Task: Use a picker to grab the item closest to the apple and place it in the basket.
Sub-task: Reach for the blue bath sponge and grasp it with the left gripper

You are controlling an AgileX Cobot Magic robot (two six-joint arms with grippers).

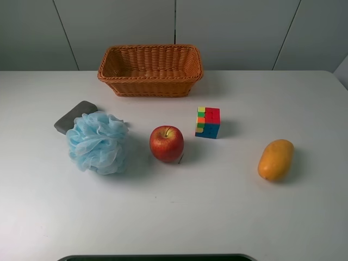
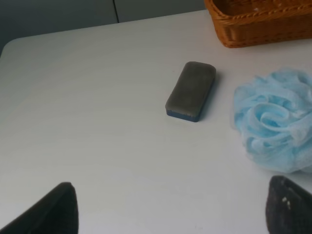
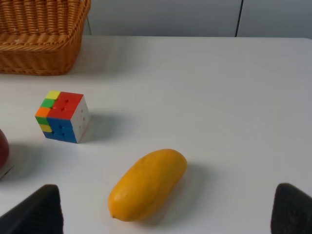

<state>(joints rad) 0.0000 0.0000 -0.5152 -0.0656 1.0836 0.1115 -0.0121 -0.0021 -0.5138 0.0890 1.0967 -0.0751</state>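
Note:
A red apple (image 1: pixel 166 143) sits mid-table; its edge shows in the right wrist view (image 3: pixel 2 148). A multicoloured puzzle cube (image 1: pixel 207 122) stands just right of it, the nearest item, and also shows in the right wrist view (image 3: pixel 62 116). A blue bath pouf (image 1: pixel 98 142) lies to the apple's left, a bit farther off. The wicker basket (image 1: pixel 150 81) stands empty at the back. My left gripper (image 2: pixel 173 214) is open above bare table near the pouf (image 2: pixel 273 122). My right gripper (image 3: pixel 165 214) is open near a mango (image 3: pixel 147 184). Neither gripper shows in the exterior high view.
A grey eraser block (image 1: pixel 73 116) lies behind and left of the pouf and shows in the left wrist view (image 2: pixel 191 90). The yellow mango (image 1: pixel 275 159) lies at the right. A dark edge (image 1: pixel 157 257) runs along the table's front.

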